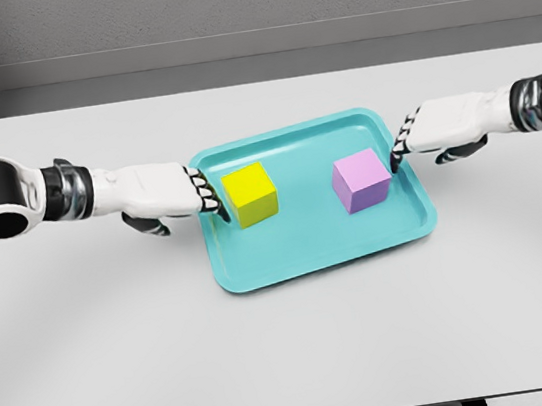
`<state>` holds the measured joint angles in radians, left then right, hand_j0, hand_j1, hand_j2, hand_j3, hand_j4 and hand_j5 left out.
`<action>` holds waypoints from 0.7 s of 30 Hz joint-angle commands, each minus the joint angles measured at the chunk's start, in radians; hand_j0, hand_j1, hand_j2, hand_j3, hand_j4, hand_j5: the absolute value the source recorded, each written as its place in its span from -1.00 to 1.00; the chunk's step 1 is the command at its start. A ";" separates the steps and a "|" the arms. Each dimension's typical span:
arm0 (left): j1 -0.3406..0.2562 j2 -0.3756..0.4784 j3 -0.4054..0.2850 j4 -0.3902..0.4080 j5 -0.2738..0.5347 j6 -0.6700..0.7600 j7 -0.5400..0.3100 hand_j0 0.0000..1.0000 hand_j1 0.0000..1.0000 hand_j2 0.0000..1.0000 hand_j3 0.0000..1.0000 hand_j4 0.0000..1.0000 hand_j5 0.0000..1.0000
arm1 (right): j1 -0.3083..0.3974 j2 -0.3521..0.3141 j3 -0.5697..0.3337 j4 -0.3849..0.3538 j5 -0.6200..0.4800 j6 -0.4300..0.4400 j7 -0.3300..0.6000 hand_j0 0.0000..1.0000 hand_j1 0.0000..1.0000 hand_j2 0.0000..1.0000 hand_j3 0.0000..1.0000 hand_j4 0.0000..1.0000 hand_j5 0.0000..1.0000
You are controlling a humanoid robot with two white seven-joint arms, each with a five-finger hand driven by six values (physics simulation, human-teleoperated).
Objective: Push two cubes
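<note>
Left hand (164,193), fingers extended, nearly touches the yellow cube (251,194); right hand (442,126), fingers extended, faces the purple cube (361,179) across the teal tray (308,253) rim.

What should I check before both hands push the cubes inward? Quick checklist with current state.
1. Both cubes on the teal tray: ok. The yellow cube sits left, the purple cube right, each upright.
2. Left hand lined up with the yellow cube: ok, fingers at the tray's left rim, pointing at the cube.
3. Right hand lined up with the purple cube: roughly ok, fingers at the right rim, slightly above cube centre.
4. Contact with the cubes: cannot tell on the left; right shows a small gap.
5. Path between the cubes: ok, bare tray floor.
6. Hands holding nothing: ok.
</note>
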<state>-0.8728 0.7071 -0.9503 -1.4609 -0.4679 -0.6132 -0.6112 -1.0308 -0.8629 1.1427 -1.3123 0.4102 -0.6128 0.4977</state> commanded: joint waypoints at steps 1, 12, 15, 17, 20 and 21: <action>0.000 -0.006 0.001 0.011 -0.006 0.002 0.000 0.68 0.68 0.68 0.68 0.68 0.68 | 0.000 0.002 0.000 -0.010 -0.004 0.002 -0.001 0.40 0.40 0.40 0.40 0.40 0.40; 0.000 -0.049 0.002 0.044 -0.032 0.002 0.000 0.68 0.68 0.68 0.68 0.68 0.68 | 0.000 0.001 0.006 -0.036 -0.004 0.002 0.001 0.40 0.40 0.40 0.40 0.40 0.40; 0.000 -0.051 0.004 0.051 -0.037 0.002 0.000 0.68 0.68 0.68 0.68 0.68 0.68 | 0.000 0.001 0.006 -0.038 -0.004 0.002 0.001 0.40 0.40 0.40 0.40 0.40 0.40; -0.002 -0.051 0.005 0.062 -0.037 0.002 0.000 0.68 0.68 0.68 0.68 0.68 0.68 | 0.000 0.002 0.006 -0.038 -0.004 0.002 0.001 0.40 0.40 0.40 0.40 0.40 0.40; 0.000 -0.049 0.015 0.067 -0.037 0.002 0.000 0.68 0.68 0.68 0.68 0.68 0.68 | -0.002 0.002 0.014 -0.038 -0.004 0.002 0.001 0.40 0.40 0.40 0.40 0.40 0.40; 0.000 -0.051 0.015 0.067 -0.037 0.002 0.000 0.68 0.68 0.68 0.68 0.68 0.68 | 0.000 0.002 0.014 -0.041 -0.004 0.002 0.001 0.40 0.40 0.40 0.40 0.40 0.40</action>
<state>-0.8728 0.6572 -0.9402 -1.3982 -0.5086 -0.6132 -0.6112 -1.0309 -0.8605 1.1520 -1.3505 0.4025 -0.6072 0.4975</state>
